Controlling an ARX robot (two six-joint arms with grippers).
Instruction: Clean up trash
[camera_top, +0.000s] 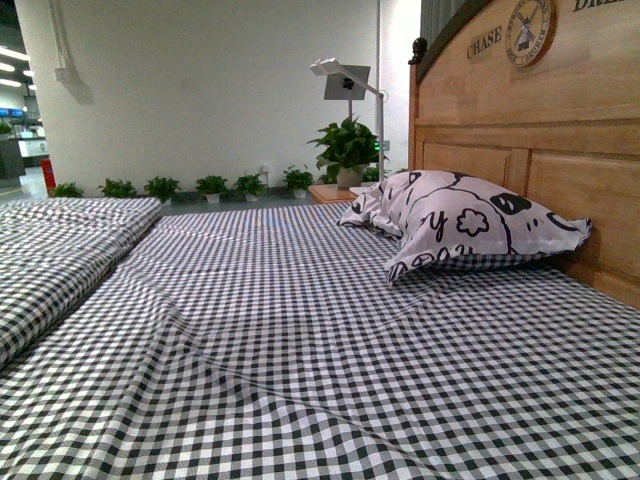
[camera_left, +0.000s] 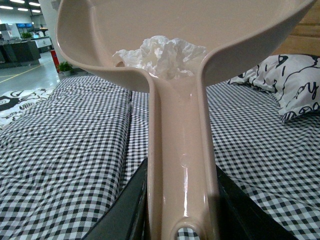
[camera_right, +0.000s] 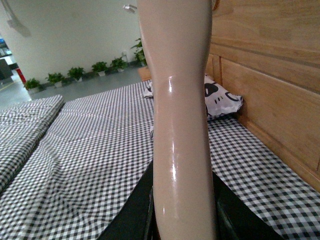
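trash (camera_left: 162, 56): crumpled white wad in beige dustpan (camera_left: 210, 30) | left end effector (camera_left: 181, 210) grips dustpan handle

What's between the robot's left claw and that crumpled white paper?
In the left wrist view, only the beige dustpan: its handle runs from the left gripper up to the pan holding the paper wad.

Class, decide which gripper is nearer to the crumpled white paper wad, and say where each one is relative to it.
Left. The left gripper holds the handle of the dustpan carrying the paper wad. The right gripper holds a beige handle; no wad shows there.
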